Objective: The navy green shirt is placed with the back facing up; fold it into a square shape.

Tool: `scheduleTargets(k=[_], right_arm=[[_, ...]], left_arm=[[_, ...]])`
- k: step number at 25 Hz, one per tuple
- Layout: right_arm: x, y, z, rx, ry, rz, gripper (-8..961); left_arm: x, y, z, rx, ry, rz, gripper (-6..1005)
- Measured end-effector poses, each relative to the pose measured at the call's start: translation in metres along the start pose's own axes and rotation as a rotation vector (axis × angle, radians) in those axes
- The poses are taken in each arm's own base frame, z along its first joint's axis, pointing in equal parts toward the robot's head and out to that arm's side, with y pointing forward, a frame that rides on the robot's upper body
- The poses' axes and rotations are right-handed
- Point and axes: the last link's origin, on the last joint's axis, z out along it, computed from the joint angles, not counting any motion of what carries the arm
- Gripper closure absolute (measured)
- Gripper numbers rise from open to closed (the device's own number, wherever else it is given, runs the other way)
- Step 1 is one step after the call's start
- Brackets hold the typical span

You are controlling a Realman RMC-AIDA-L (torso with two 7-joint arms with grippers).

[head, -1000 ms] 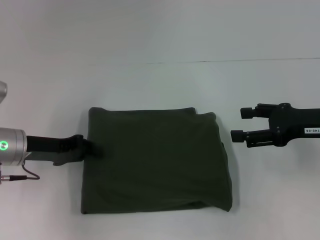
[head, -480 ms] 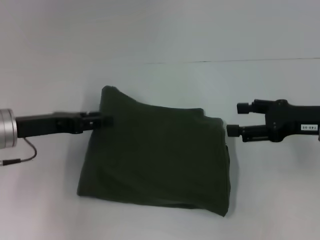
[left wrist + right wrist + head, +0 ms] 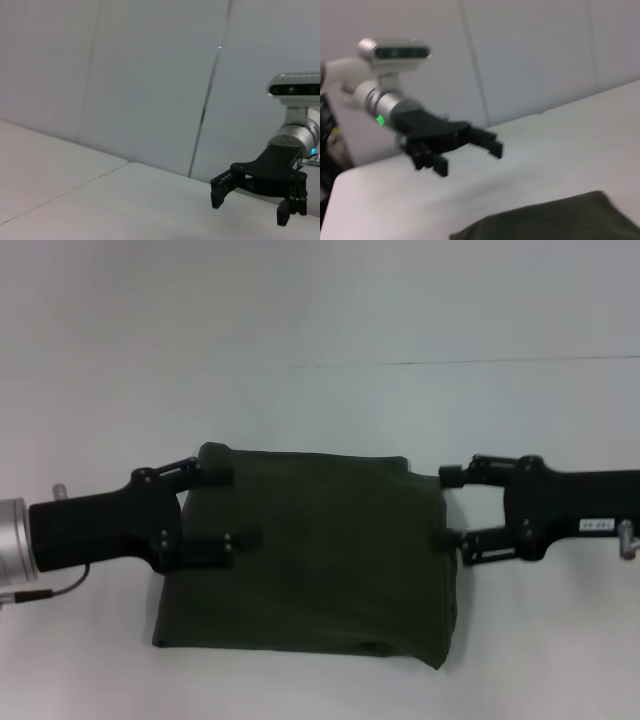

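The navy green shirt lies on the white table as a flat folded rectangle; no lettering shows. My left gripper is open at the shirt's left edge, its two fingers spread over the cloth and holding nothing. My right gripper is open at the shirt's right edge, its fingertips at the cloth's border. The right wrist view shows the left gripper farther off and a corner of the shirt. The left wrist view shows the right gripper, with the shirt out of view.
A thin seam line crosses the table behind the shirt. A grey wall stands beyond the table. A cable hangs under my left wrist.
My left gripper, which held the shirt's left edge raised, has opened, and the cloth lies flat again. My right gripper has moved left to the shirt's right edge.
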Motion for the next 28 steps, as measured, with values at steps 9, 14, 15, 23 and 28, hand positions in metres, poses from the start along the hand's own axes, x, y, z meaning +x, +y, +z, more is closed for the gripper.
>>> scheduleTargets(k=[9, 14, 15, 23, 28], right_arm=[[0.01, 0.0025, 0.0102, -0.003, 0.014, -0.127, 8], [0.0105, 0.0028, 0.0109, -0.002, 0.008, -0.147, 8], [0.0103, 0.003, 0.0109, -0.003, 0.007, -0.148, 8], [0.0099, 0.004, 0.0113, -0.01, 0.002, -0.163, 8], [0.0076, 0.0032, 0.0118, -0.01, -0.004, -0.172, 8]], left_arm=[[-0.0054, 0.0041, 0.0041, -0.031, -0.021, 0.091, 50], [-0.004, 0.0055, 0.0041, -0.053, -0.028, 0.102, 52], [-0.0037, 0.0063, 0.0042, -0.059, -0.028, 0.103, 52], [-0.0046, 0.0093, 0.0057, -0.079, -0.033, 0.105, 52], [-0.0048, 0.0096, 0.006, -0.085, -0.038, 0.107, 52]])
